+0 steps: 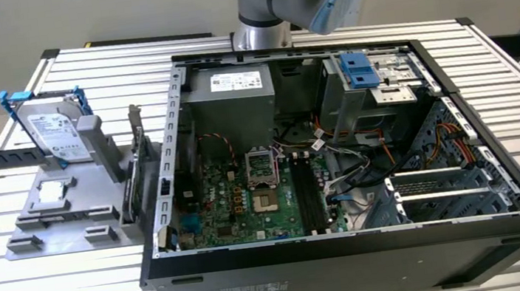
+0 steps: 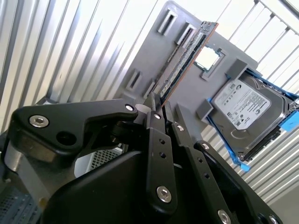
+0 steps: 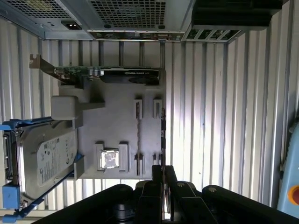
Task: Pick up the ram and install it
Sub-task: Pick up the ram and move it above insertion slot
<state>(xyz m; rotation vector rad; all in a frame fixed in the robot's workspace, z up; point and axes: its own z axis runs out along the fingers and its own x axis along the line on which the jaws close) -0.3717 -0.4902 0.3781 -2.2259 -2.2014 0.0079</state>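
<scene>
Currently, the gripper (image 2: 164,106) has its flat black fingers (image 2: 158,154) set narrow, clamped around the middle of the ram (image 2: 187,58), a thin dark board carrying rows of black chips. One end of the stick projects straight out from the fingertips over the grey moulded holder (image 3: 117,121). This holder sits near the ribbed aluminium table's (image 1: 511,85) edge on the exterior view's left, beside the open computer case (image 1: 353,253).
</scene>
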